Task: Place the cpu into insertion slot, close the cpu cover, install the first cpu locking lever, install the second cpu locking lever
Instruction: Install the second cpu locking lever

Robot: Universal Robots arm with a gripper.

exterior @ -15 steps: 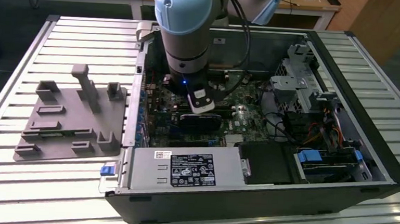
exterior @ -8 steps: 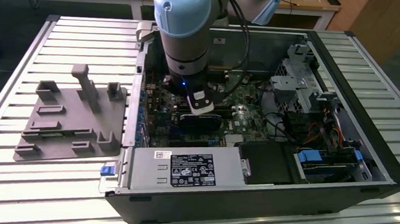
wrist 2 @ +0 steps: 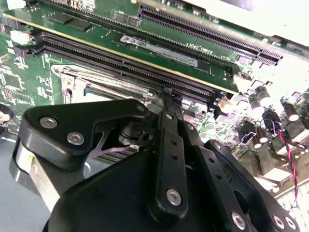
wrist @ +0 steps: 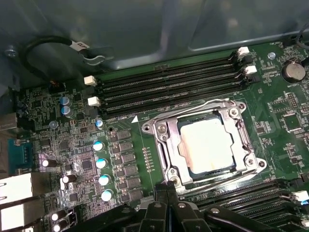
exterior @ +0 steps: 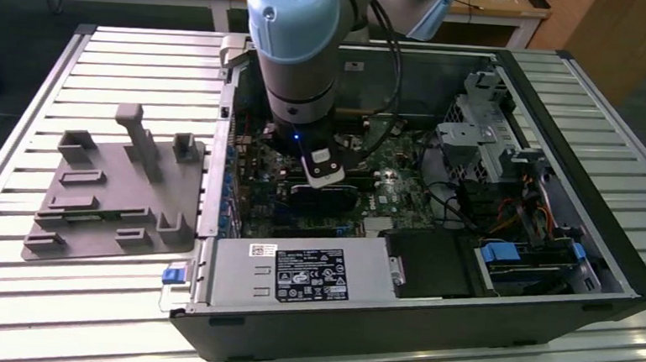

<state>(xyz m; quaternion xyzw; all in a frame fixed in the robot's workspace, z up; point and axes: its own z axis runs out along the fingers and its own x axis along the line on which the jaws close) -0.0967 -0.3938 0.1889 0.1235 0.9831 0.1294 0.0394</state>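
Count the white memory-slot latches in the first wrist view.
5 white latches: two at one end of the memory slots by the chassis wall, two at the other end, one across the cpu cover. More may be hidden.

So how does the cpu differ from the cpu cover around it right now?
The cpu is a solid, pale, dull square; the cpu cover is a shiny silvery frame with a large window. The cpu sits inside that window; the cover rims it, lying closed and flat. Both are square and level with the board.

A slatted metal table (exterior: 37, 88) carries an open black computer case (exterior: 404, 321), with a grey moulded fixture tray (exterior: 108, 210) lying beside it, toward the exterior view's left
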